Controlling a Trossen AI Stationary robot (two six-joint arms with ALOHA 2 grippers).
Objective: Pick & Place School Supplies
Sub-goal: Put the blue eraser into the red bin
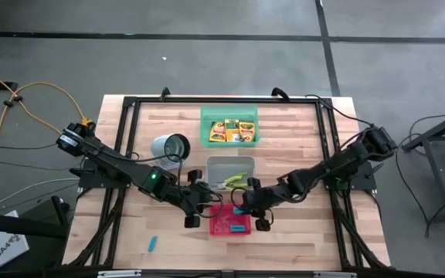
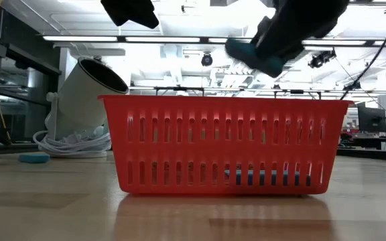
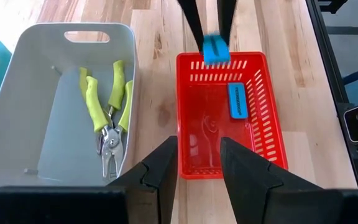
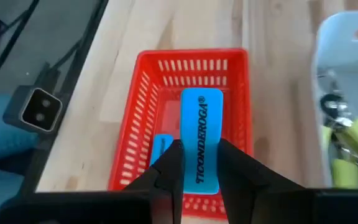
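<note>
My right gripper (image 4: 199,150) is shut on a light-blue piece (image 4: 202,124) printed TICONDEROGA and hovers over the red tray (image 1: 230,222). The left wrist view shows the same piece (image 3: 215,48) above the tray's far rim. A second light-blue piece (image 3: 237,99) lies flat on the red tray's floor. A third (image 1: 154,243) lies on the bare table near the front edge. My left gripper (image 3: 199,149) is open and hangs over the red tray's left end, touching nothing. Pliers with yellow-green handles (image 3: 107,112) lie in the grey tray (image 1: 230,164). Crayon boxes (image 1: 232,130) sit in the green tray (image 1: 207,116). My right gripper pinches the light-blue piece between its two fingers (image 4: 173,158) by one end (image 4: 205,177). The rest of the piece juts out past the fingertips. The fingers slant down from above and from the table's right. The piece is lifted clear, tilted above the red tray's rim (image 2: 256,59).
A white cup (image 1: 169,147) lies tilted on a coil of white cable (image 2: 72,142), left of the grey tray. A black metal frame (image 1: 130,108) borders the wooden table. Bare wood shows in front of the red tray.
</note>
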